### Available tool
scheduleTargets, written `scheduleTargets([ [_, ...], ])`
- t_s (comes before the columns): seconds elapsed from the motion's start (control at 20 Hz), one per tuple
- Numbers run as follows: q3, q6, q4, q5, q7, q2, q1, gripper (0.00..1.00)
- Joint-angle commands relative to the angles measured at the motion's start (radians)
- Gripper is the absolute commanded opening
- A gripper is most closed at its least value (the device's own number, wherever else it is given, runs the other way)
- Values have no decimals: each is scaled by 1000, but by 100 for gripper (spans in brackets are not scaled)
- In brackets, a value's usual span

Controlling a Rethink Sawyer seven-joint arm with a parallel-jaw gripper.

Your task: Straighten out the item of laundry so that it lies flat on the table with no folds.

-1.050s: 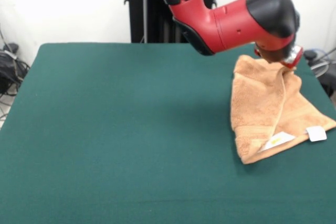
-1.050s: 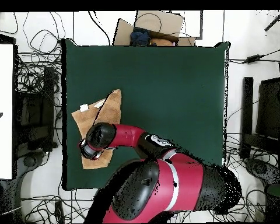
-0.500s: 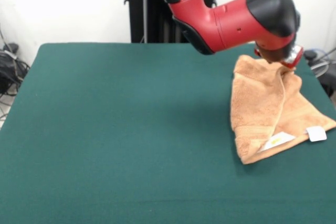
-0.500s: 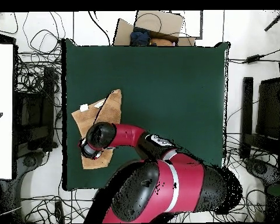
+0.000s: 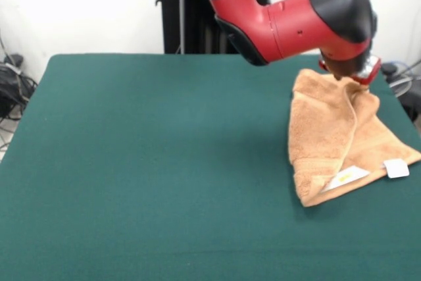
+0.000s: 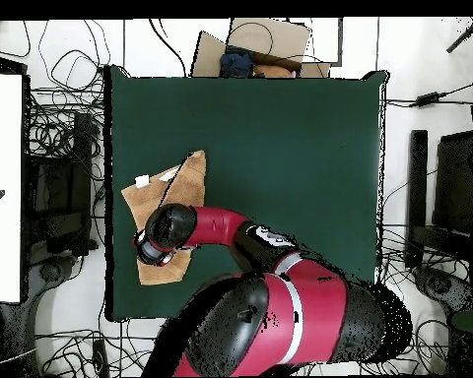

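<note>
One camera faces the robot low across the worktop [image 5: 131,182]; another looks straight down, seemingly from higher; both share the worktop.

1. Even, bright indoor light falls from above across my dark green cloth-topped table [image 5: 145,162], with no hard-edged shadows on it in the front view.
2. Soft white glare sits on the glossy red and black shell of my arm [image 5: 309,21], strongest along the black cap.
3. A faint shadow lies on the green cloth just beside the light orange-tan terry towel [image 5: 332,139], on the picture's left.
4. The white wall behind is washed out, close to overexposed.
5. From overhead, the floor around the table [image 6: 280,128] reads very bright, and my arm [image 6: 280,315] looks speckled.
</note>
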State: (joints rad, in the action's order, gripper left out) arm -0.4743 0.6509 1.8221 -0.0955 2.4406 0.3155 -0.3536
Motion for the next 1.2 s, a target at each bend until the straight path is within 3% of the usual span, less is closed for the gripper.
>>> scheduleTargets([
  [0.05, 42, -25, -74, 23, 67, 22, 19, 100],
  [1.2, 124, -115, -80, -29, 91, 97, 109, 100],
])
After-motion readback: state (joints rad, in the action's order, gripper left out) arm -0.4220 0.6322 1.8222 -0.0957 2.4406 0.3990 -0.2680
